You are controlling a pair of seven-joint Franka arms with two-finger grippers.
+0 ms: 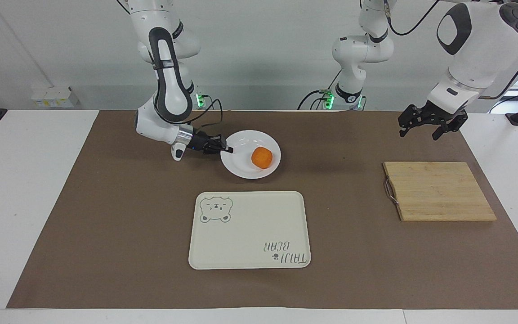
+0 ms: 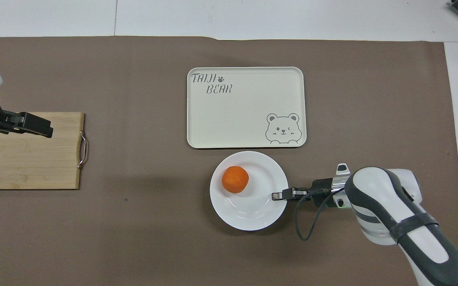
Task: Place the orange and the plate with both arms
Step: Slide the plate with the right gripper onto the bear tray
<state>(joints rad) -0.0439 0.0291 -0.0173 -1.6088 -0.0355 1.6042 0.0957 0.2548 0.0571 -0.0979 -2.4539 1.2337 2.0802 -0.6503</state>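
Overhead: round orange (image 2: 235, 179) (glossy plate (image 2: 249, 214))

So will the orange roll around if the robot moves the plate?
Probably. The orange is round and sits loose on the plate, which looks glossy and shallow, so a tilt or jerk could send it rolling. The wide rim may catch it. The right gripper grips only the plate's edge, so nothing holds the orange itself.

A cream tray (image 1: 249, 230) with a bear drawing lies mid-bench on the brown mat (image 1: 106, 225). A wooden cutting board (image 1: 438, 191) with a metal handle lies toward the left arm's end.
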